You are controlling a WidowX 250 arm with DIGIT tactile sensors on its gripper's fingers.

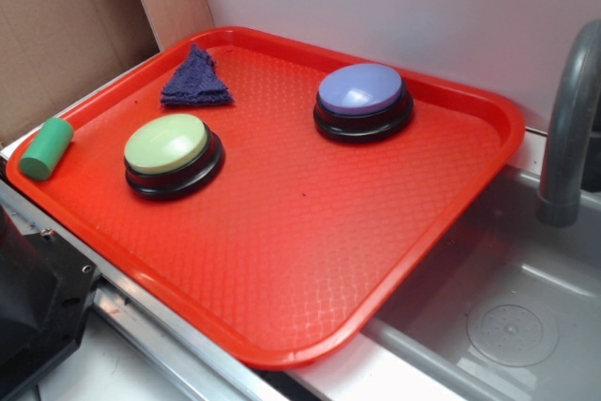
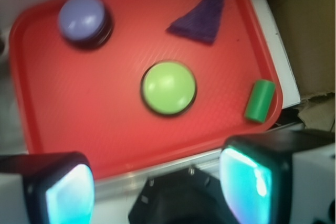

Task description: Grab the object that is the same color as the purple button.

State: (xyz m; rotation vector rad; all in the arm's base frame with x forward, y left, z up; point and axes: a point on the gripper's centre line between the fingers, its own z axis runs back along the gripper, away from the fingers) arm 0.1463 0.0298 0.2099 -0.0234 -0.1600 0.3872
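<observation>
wrist: cloth point(image 2: 202, 18) far beyond tool point(image 2: 157, 187).

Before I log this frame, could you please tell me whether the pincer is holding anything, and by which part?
Nothing is held: the pincer is open and empty, above the tray's near edge.

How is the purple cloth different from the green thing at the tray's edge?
The purple cloth is dark purple and the green cylinder is green. The cloth is a flat, fuzzy triangle; the cylinder is smooth and round, lying on its side. The cloth lies on the floor of the red tray, while the cylinder rests inside the tray's rim. Both are smaller than the purple button.
</observation>
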